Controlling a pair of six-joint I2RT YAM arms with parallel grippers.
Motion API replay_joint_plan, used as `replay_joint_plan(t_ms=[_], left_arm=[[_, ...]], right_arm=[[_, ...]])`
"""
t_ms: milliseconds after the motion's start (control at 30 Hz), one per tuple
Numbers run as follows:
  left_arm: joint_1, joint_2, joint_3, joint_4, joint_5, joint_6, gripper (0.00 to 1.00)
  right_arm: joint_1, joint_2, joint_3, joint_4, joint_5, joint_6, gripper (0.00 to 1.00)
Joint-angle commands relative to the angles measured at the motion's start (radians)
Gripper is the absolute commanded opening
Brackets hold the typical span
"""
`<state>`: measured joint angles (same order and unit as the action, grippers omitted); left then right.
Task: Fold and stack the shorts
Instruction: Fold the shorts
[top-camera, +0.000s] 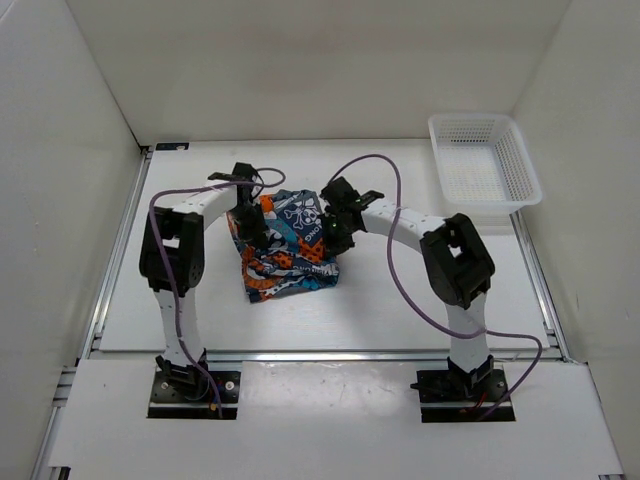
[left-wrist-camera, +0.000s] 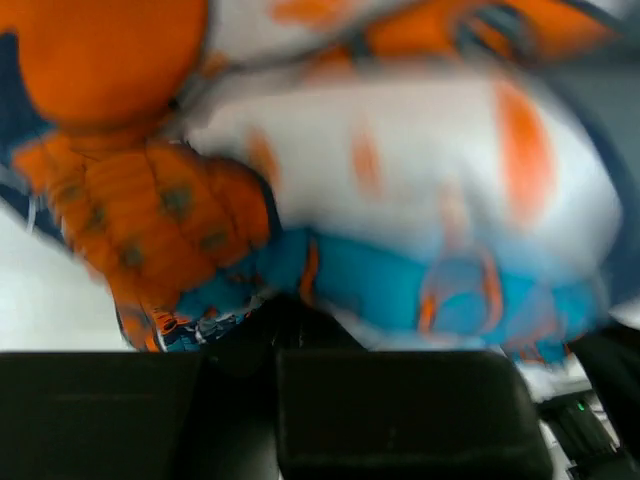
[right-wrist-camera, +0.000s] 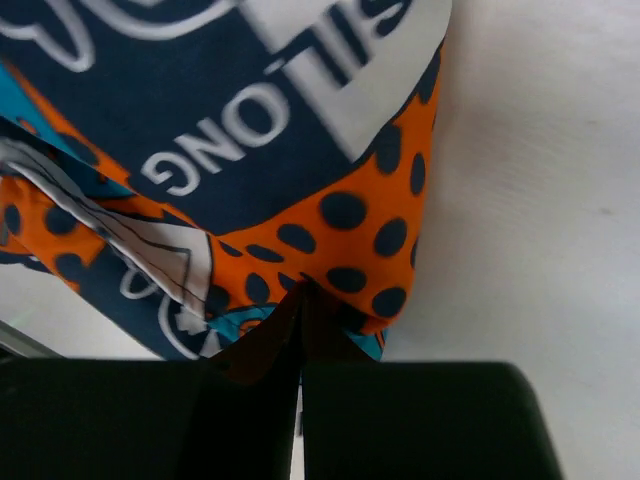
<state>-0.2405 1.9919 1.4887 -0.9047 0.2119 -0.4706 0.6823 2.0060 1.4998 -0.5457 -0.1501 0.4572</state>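
The shorts (top-camera: 288, 250), printed in orange, turquoise, navy and white, lie bunched on the white table between the two arms. My left gripper (top-camera: 250, 224) is at their left edge and my right gripper (top-camera: 326, 232) at their right edge. In the left wrist view the blurred shorts (left-wrist-camera: 330, 170) fill the frame and my left gripper (left-wrist-camera: 275, 312) is shut on the cloth. In the right wrist view my right gripper (right-wrist-camera: 303, 292) is shut, pinching the orange dotted edge of the shorts (right-wrist-camera: 330, 215).
A white mesh basket (top-camera: 520, 165) stands at the back right of the table. White walls close in the back and both sides. Purple cables loop over both arms.
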Motion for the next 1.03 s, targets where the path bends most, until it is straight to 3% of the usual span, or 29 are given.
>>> replay_joint_plan(t_ms=[0,167,300,400,433,500,533,567,600,633,833,1000], left_arm=[[0.013,0.004,0.015,0.013,-0.065,0.024,0.11],[0.024,0.028,0.039,0.013,-0.074,0.056,0.11],[0.024,-0.060,0.122,-0.051,-0.107,0.085,0.11],[0.024,-0.183,0.188,-0.146,-0.158,0.098,0.17],[0.024,-0.221,0.220,-0.178,-0.167,0.108,0.26],[0.024,-0.354,0.232,-0.189,-0.167,0.121,0.43],[0.024,-0.404,0.232,-0.189,-0.180,0.133,0.60],[0.024,-0.450,0.232,-0.203,-0.180,0.133,0.87],[0.024,-0.496,0.232,-0.215,-0.192,0.133,0.97],[0.033,-0.586,0.199,-0.215,-0.192,0.133,1.00],[0.056,-0.933,0.000,-0.215,-0.229,0.081,1.00],[0.056,-1.100,-0.157,-0.206,-0.244,0.027,1.00]], right_arm=[[0.020,0.037,0.011,0.055,-0.020,0.001,0.00],[0.020,0.022,-0.025,0.055,-0.006,0.023,0.00],[0.020,-0.213,-0.050,0.034,0.072,0.034,0.01],[0.020,-0.391,-0.030,-0.074,0.286,0.044,0.53],[0.020,-0.433,-0.030,-0.101,0.347,0.044,0.82],[0.020,-0.553,-0.047,-0.169,0.524,0.055,0.96],[0.020,-0.590,-0.061,-0.190,0.573,0.066,1.00],[0.020,-0.658,-0.091,-0.213,0.618,0.066,1.00],[0.008,-0.691,-0.108,-0.261,0.654,0.075,1.00],[0.008,-0.720,-0.125,-0.289,0.723,0.084,1.00],[-0.001,-0.950,-0.294,-0.448,0.871,0.159,1.00],[-0.001,-1.101,-0.407,-0.471,0.893,0.184,1.00]])
